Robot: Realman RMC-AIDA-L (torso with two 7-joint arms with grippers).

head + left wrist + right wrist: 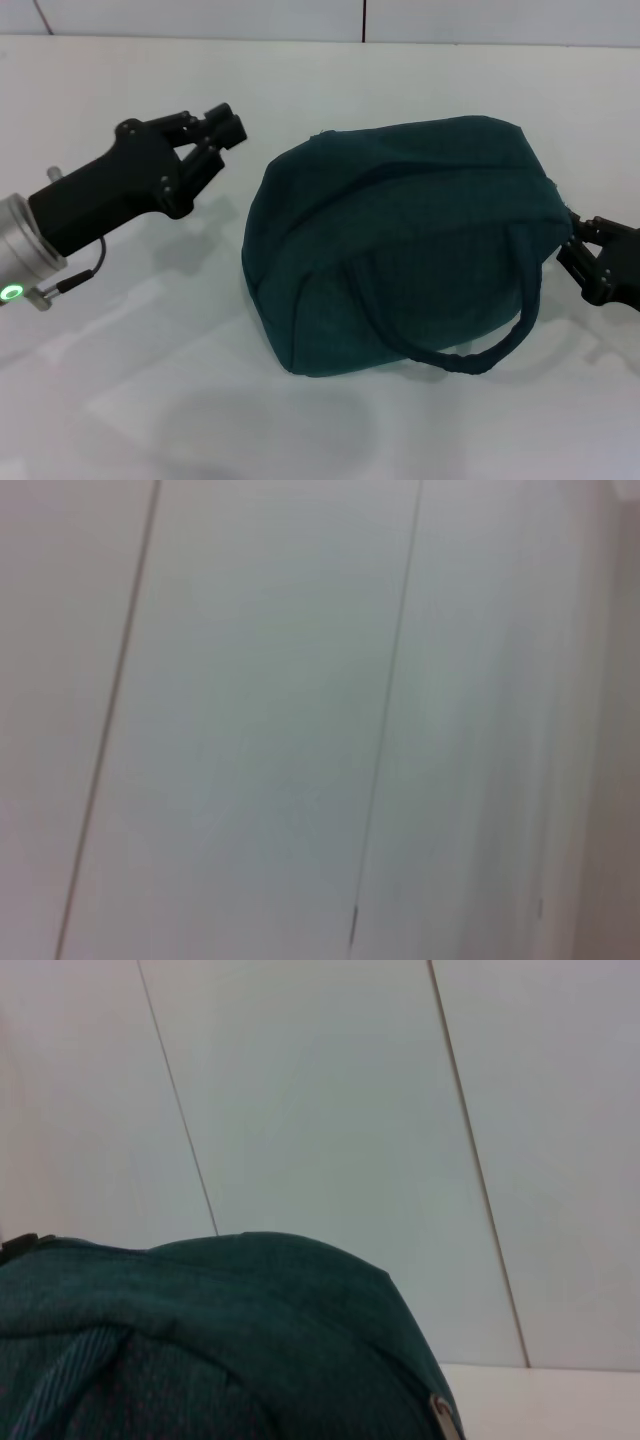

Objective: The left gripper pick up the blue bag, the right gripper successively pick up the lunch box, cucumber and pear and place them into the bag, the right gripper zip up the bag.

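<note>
between the clenched left gripper (226, 124) and right gripper (583, 243), unclear grip, lies the blue bag (400, 240).

No readable text, label, brand, number or sign shows on anything in these views.

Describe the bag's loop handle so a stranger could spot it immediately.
On the white table, the blue bag bulges between the left gripper and the right gripper. On its near side hangs the loop handle, the only thin curved strap drooping to the tabletop.
</note>
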